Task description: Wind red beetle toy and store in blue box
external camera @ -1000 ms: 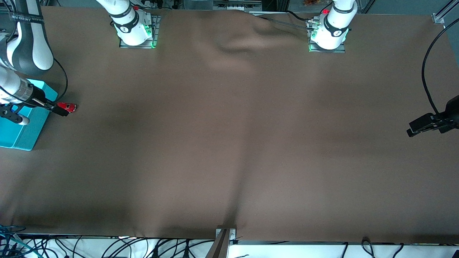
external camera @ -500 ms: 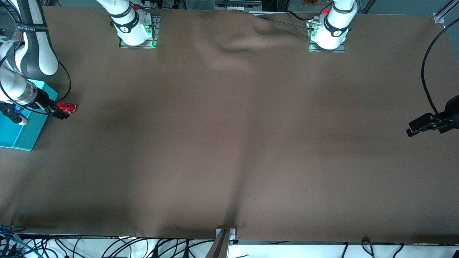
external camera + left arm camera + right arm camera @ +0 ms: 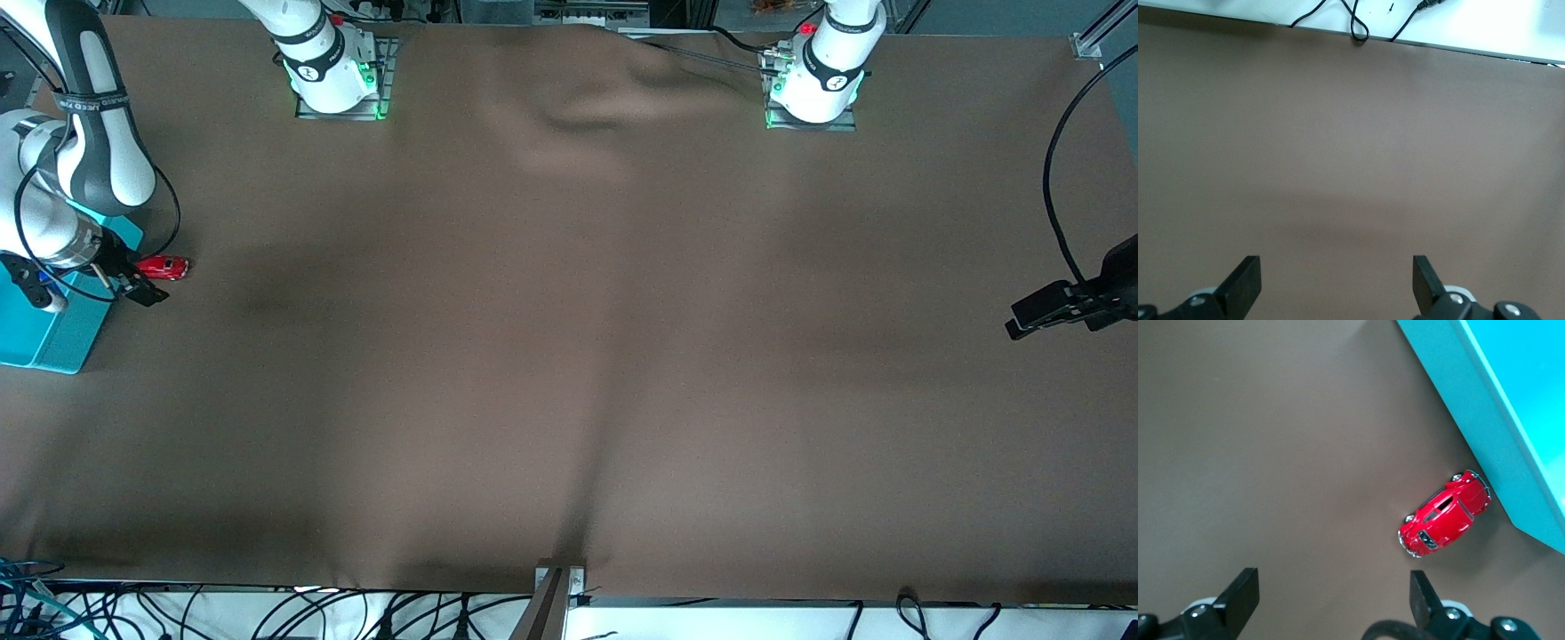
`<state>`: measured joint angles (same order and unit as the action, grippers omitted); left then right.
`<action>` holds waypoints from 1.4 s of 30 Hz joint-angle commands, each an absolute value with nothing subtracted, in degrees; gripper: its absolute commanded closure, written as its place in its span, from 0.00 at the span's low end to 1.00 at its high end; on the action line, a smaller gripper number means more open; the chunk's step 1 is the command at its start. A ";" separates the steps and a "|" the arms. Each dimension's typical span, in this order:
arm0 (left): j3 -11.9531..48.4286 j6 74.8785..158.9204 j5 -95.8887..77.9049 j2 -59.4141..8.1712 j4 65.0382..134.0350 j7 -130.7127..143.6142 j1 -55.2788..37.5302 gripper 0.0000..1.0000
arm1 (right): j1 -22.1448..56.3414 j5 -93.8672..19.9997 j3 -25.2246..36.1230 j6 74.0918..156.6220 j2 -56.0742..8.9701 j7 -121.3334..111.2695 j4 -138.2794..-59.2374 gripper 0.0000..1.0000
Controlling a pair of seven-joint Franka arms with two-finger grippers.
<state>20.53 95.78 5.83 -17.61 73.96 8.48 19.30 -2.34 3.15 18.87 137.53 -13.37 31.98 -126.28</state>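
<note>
**Toy at risk of being nudged against the box**

The red beetle toy (image 3: 1445, 514) lies at the worktop's right-arm edge, just beside the blue box (image 3: 53, 329). The right gripper (image 3: 1331, 593) is spread above it, off-centre; a shove could result. The left gripper (image 3: 1337, 283) waits, spread.

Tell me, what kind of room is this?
Probably a robot lab: two white arms bolted along a brown-covered table, loose cables by its edge, and just a red beetle toy beside a blue box.
</note>
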 commanded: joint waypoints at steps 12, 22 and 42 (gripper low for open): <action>20.65 94.75 4.75 -18.28 72.33 7.12 19.42 0.00 | -2.64 3.25 21.27 146.94 -12.92 42.10 -134.03 0.00; 20.65 94.83 4.66 -18.28 72.33 7.12 19.25 0.00 | -2.64 3.25 25.22 151.70 -14.06 41.92 -136.23 0.00; 20.65 94.83 4.66 -18.46 72.33 7.12 19.07 0.00 | -3.69 0.44 27.07 156.53 -18.54 41.92 -136.41 0.00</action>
